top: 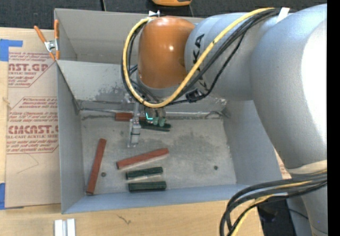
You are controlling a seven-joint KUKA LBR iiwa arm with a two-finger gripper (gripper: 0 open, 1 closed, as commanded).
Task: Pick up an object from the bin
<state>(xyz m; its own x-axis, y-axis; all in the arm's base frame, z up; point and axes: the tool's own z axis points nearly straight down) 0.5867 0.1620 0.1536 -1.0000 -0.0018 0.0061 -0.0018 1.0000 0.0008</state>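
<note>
My gripper (135,138) hangs under the orange cover, low over the back middle of the bin floor. A short dark green block (160,126) lies just to its right, close to the back wall. A small red-brown piece (123,117) lies just to its left at the foot of the back wall. In front of the gripper a red-brown flat stick (142,158) lies slanted on the floor, apart from it. Whether anything is held cannot be made out.
Two dark green sticks (144,173) (147,186) lie side by side near the front wall. A longer red-brown stick (96,166) leans along the left side of the floor. The arm covers the bin's right back part.
</note>
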